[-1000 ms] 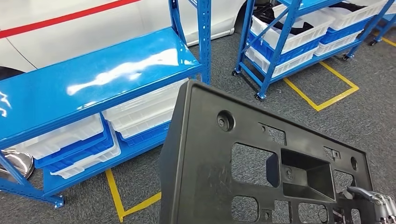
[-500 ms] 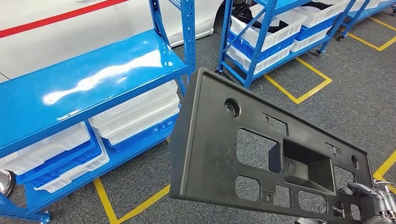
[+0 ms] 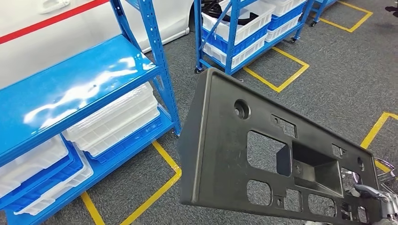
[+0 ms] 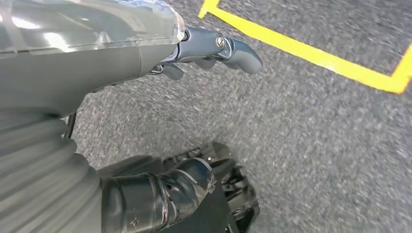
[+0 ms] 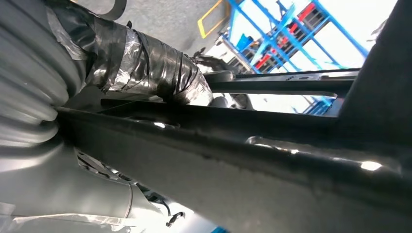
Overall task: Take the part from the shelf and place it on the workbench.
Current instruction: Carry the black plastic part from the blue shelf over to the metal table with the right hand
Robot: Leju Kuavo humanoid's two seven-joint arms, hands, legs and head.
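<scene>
One large black moulded plastic panel (image 3: pixel 263 154) is your task's thing, and it is off the shelf, carried upright and tilted in front of the robot above the grey carpet floor (image 3: pixel 338 70), with no tabletop in sight yet. Judge it stiff and fairly light for its spread: a thin-walled, ribbed plate with a raised rim, matte and faintly scuffed, pierced by rectangular cut-outs, a round boss hole near the upper corner and a deep box-like recess toward the right. Its width will make it swing and lever against the grip, so you would do best to keep hold on the thick rim or a cut-out edge, never on the thin webs between openings. The right hand (image 3: pixel 375 199) grips the panel at its lower right corner, fingers hooked around the edge; the right wrist view shows the taped thumb (image 5: pixel 145 63) pressed over the glossy rim. One-corner support looks marginal to me, so expect sag and twist. The blue steel shelf (image 3: pixel 70 89) at left has a shiny painted deck, with stacked white and blue plastic bins (image 3: pixel 112 122) beneath. Yellow floor tape (image 3: pixel 277 70) marks bays. The left hand (image 4: pixel 214 48) hangs over the carpet holding nothing, fingers loosely apart.
</scene>
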